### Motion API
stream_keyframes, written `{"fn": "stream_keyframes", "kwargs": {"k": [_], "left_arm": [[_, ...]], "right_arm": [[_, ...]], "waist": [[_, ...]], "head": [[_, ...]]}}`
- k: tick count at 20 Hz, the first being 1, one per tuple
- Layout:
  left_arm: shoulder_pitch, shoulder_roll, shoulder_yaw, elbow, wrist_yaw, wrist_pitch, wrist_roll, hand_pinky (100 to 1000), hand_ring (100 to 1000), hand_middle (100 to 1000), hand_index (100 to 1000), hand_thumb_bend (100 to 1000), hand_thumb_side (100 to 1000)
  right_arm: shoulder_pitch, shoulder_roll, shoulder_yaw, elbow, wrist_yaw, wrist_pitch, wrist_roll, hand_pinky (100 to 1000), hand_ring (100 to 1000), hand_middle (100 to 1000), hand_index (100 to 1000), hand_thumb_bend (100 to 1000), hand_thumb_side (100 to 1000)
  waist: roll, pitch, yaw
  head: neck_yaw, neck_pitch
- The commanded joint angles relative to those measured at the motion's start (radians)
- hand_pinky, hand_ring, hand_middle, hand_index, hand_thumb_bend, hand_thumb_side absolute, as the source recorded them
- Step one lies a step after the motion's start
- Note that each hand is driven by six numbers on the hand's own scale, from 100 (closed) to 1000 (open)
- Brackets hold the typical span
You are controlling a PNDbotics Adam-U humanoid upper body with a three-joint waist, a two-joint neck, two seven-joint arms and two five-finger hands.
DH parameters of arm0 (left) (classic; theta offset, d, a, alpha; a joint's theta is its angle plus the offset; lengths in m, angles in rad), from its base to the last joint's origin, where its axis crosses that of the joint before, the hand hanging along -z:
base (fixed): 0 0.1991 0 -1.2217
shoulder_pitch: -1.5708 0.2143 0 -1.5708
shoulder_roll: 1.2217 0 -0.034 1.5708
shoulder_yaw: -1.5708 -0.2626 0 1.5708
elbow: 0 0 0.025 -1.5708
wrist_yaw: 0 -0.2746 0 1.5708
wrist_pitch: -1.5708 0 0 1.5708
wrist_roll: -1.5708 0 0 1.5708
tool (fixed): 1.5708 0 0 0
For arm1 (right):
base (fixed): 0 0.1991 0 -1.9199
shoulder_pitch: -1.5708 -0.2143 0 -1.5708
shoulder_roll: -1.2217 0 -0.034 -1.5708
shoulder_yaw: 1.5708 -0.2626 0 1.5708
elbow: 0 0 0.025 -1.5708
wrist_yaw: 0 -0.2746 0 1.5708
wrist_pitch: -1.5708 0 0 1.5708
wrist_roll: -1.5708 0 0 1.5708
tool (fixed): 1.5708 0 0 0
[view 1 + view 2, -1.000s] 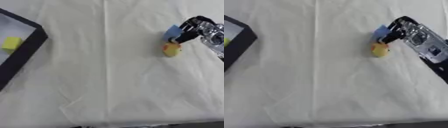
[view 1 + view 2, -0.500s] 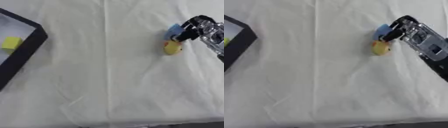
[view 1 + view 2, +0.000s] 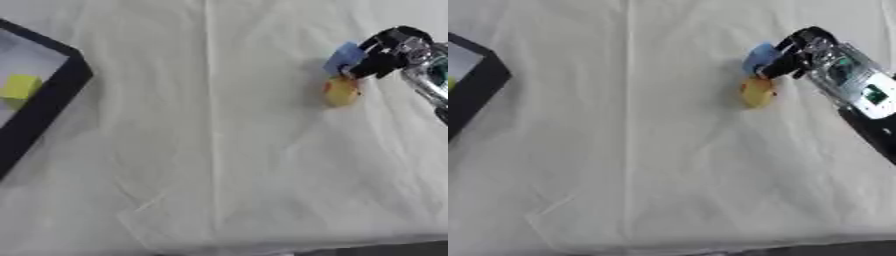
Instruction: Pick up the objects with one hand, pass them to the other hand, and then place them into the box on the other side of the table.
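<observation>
- A black-rimmed box (image 3: 54,95) is cut off by the left edge, with a yellow block (image 3: 19,86) inside.
- Loads of open white cloth (image 3: 210,150) is left mid-table.
- Far right, a yellow-orange toy (image 3: 340,92) is seen long-axis upright, a blue piece (image 3: 344,57) just above.
- The right hand (image 3: 385,52) is curled around the blue piece; barely anything has shifted since earlier.

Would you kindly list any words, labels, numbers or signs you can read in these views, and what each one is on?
None can be read.
The right robot hand has a small green patch on its silver wrist, too blurred to read.
The blue object, yellow-orange object, yellow block and black box show no lettering.
</observation>
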Motion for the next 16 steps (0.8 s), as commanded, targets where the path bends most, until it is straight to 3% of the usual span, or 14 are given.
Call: {"fn": "stream_keyframes", "kwargs": {"k": [1, 16], "left_arm": [[-0.007, 0.026, 0.008, -0.007, -0.009, 0.000, -0.003, 802, 713, 620, 735, 220, 504], [0.004, 0.043, 0.014, -0.020, -0.006, -0.002, -0.005, 801, 713, 620, 735, 228, 488]], "right_arm": [[-0.005, -0.053, -0.024, -0.045, -0.028, 0.054, -0.091, 602, 586, 498, 595, 315, 100], [0.023, -0.081, -0.079, -0.248, -0.058, 0.054, -0.181, 545, 561, 484, 584, 310, 100]], "waist": [[-0.013, -0.008, -0.001], [-0.002, -0.026, -0.016]], "head": [[0.003, -0.002], [0.018, -0.002]]}}
